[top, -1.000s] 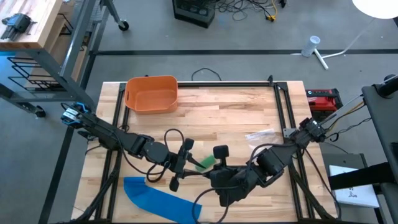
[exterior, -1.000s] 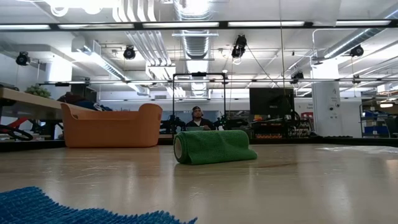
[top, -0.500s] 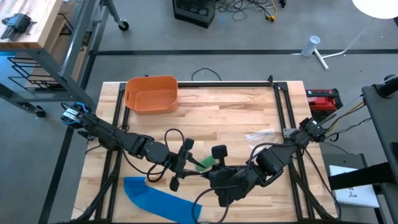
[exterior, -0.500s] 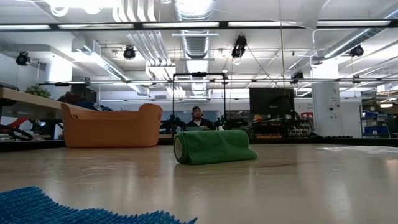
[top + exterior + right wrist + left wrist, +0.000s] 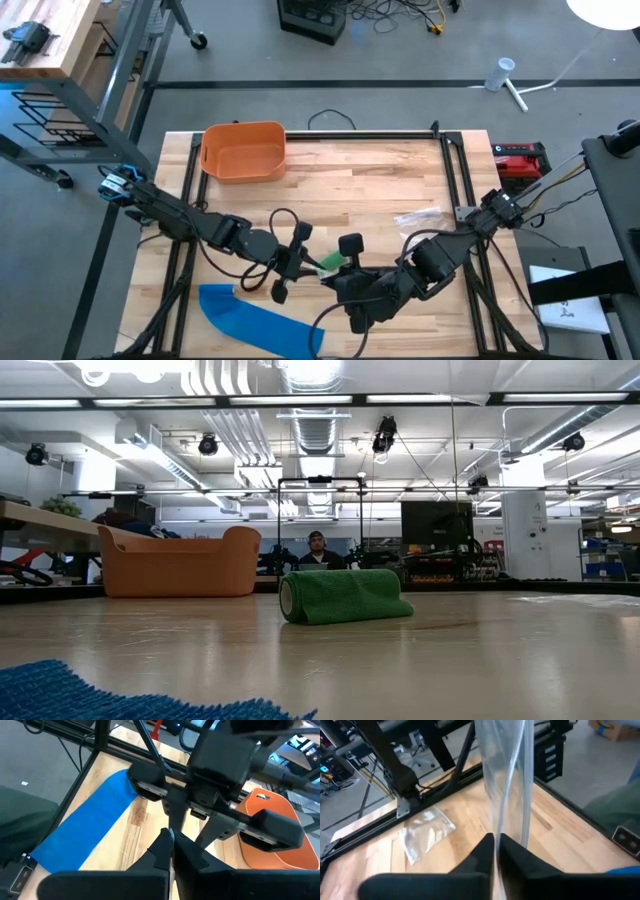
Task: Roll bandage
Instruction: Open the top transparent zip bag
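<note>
Two claws [image 5: 315, 270] flank the rolled green bandage [image 5: 343, 596].

Robotics lab — ceiling ducts [image 5: 318, 430] (exposed), cables [image 5: 400, 12].

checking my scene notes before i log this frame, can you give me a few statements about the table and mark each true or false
1. The orange bin sits at the table's far left corner. True.
2. The green bandage roll stands on end. False: it lies on its side on the wooden table.
3. The blue bandage lies unrolled and flat near the front edge. True.
4. The clear plastic bag is inside the orange bin. False: it lies on the table's right side, by the rail.
5. The left tool is wide open. False: its fingers are shut on a clear plastic strip.
6. The right tool is shut. True.
</note>
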